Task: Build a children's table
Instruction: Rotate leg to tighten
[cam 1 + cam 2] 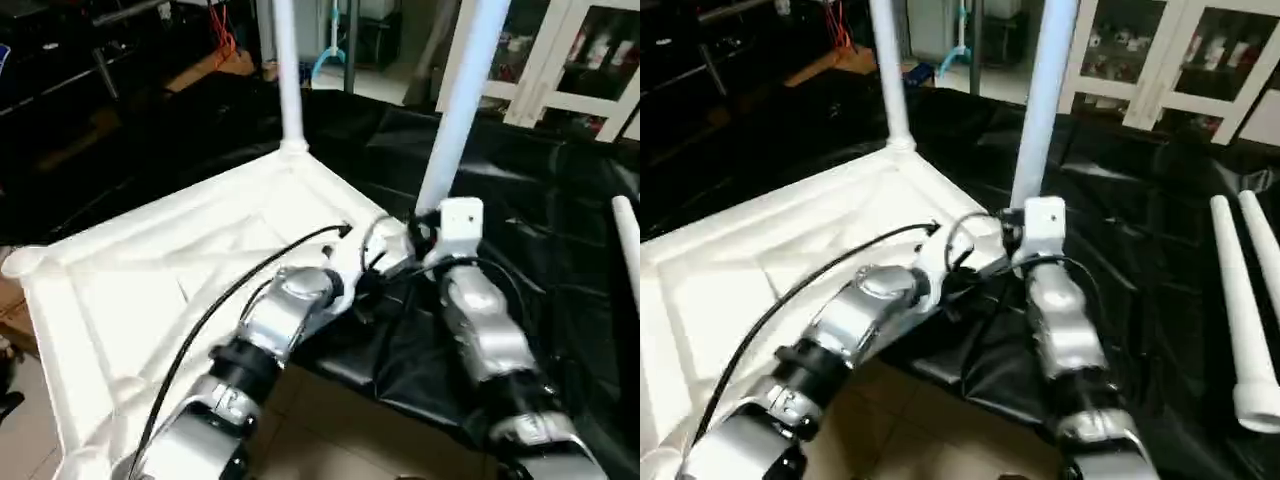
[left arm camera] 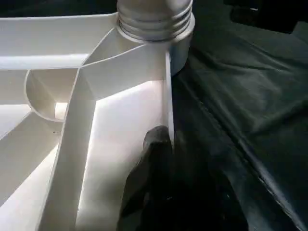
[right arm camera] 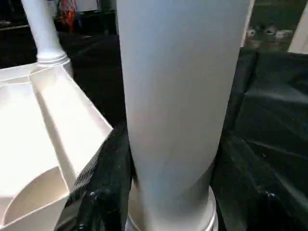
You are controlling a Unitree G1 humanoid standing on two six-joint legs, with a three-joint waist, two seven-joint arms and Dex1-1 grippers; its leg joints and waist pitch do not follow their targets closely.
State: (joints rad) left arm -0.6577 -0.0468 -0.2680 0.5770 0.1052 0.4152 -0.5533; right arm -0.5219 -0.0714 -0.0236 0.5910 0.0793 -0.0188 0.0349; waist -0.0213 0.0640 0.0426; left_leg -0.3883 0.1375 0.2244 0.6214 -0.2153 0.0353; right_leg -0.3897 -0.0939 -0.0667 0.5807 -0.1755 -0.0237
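Left claw (image 2: 161, 159): fingers pressed together, pinching the thin upright rim of the table top (image 1: 150, 290) at its right-hand edge, just beside the corner socket. Right claw (image 3: 159, 192): black fingers (image 3: 103, 178) set on either side of the near leg (image 1: 455, 110), close against its base; whether they press on the tube cannot be told.

Table top: white plastic, inverted, ribbed underside facing up, lying on the black-covered desk (image 1: 560, 230) and occupying the area from 7 to 12 o'clock in the head views. Near leg: seated upright in the corner socket at about 1 o'clock, leaning slightly. Far leg (image 1: 288, 70): upright in the corner socket at 12 o'clock. Two loose legs (image 1: 1240, 310): lying side by side on the desk at 3 o'clock, well apart from the top. White glass-door cabinet (image 1: 1160, 60): behind the desk at 1 o'clock.
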